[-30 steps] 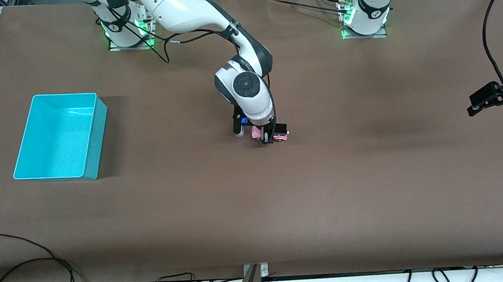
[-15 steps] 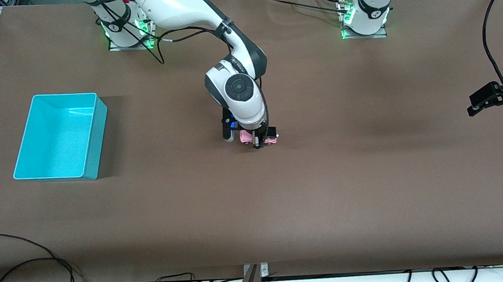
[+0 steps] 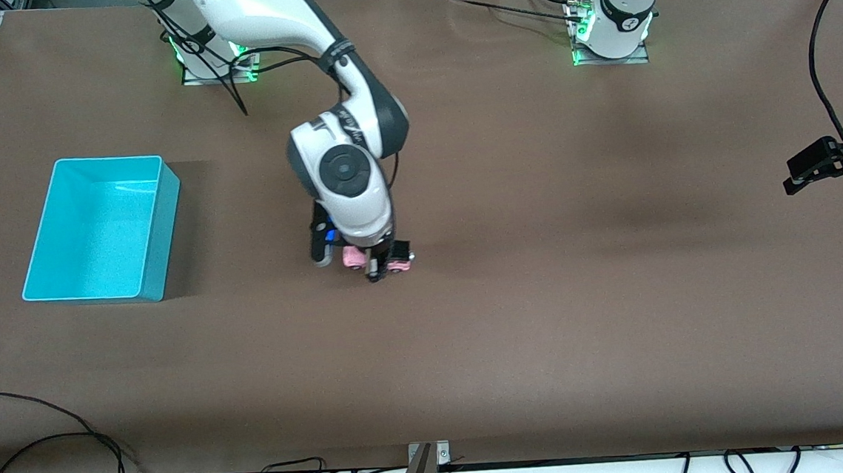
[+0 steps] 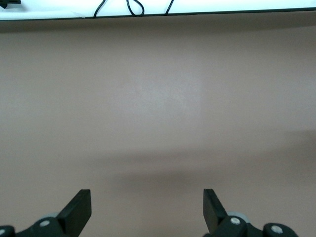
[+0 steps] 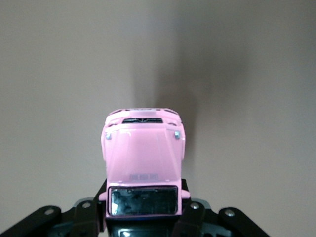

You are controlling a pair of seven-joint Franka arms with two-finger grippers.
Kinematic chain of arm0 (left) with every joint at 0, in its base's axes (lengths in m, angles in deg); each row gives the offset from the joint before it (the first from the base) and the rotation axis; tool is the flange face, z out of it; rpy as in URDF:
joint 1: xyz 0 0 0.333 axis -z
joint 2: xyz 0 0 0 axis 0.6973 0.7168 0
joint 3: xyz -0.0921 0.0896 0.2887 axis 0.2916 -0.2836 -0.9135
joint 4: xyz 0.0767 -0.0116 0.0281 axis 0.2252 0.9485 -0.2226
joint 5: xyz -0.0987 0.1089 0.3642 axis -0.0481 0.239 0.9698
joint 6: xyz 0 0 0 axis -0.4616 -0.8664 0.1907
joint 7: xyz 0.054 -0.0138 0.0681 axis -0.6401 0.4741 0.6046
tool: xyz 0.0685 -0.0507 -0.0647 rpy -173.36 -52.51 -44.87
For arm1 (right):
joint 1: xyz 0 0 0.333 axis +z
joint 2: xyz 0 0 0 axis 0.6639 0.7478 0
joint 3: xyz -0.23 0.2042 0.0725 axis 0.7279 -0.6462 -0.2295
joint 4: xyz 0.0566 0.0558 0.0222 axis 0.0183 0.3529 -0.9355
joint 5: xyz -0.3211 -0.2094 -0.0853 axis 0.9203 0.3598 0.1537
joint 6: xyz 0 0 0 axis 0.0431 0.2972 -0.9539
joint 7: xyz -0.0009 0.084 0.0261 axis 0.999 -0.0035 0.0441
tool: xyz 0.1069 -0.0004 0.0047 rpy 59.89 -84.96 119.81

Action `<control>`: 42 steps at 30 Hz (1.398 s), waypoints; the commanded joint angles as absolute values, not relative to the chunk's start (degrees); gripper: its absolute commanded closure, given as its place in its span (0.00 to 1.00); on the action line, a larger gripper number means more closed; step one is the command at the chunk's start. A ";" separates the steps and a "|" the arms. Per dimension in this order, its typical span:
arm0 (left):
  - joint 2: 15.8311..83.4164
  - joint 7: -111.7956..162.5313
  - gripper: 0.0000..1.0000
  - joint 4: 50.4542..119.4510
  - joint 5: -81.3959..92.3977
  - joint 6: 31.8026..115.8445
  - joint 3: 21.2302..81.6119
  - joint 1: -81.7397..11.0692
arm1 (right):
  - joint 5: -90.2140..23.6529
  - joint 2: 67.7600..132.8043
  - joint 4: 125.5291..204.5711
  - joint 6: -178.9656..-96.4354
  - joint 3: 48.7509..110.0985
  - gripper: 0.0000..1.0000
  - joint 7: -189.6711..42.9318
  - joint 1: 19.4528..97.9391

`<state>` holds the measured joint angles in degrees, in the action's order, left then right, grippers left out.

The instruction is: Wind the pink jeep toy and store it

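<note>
Right tool [image 3: 373, 263] gripping the pink jeep toy [image 3: 374, 258] low over mid-table [image 3: 544, 295].

Front view: the toy is sitting well apart from the turquoise bin [image 3: 158, 233]; the left tool [image 3: 832, 163] is waiting at its own end.
Left wrist view: its fingers [image 4: 79, 210] are spread wide (nothing between them).
Right wrist view: fingers [image 5: 89, 215] are pinching the toy's [image 5: 143, 163] sides.

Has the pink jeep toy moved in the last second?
Yes. Held in the right gripper, the pink jeep toy has moved toward the turquoise bin.
</note>
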<state>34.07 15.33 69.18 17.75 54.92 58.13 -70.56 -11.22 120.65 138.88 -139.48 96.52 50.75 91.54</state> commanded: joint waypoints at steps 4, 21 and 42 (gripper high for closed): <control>32.97 14.70 0.00 69.44 16.51 54.83 58.14 -71.02 | -11.55 117.78 139.15 -136.08 97.00 1.00 48.65 87.92; 32.97 14.70 0.00 69.53 16.51 54.83 58.23 -71.02 | -4.90 107.94 147.05 -131.94 80.59 1.00 40.82 68.95; 32.97 14.70 0.00 69.35 16.51 54.83 58.23 -71.02 | -0.48 83.60 178.16 -135.55 64.67 1.00 17.55 44.95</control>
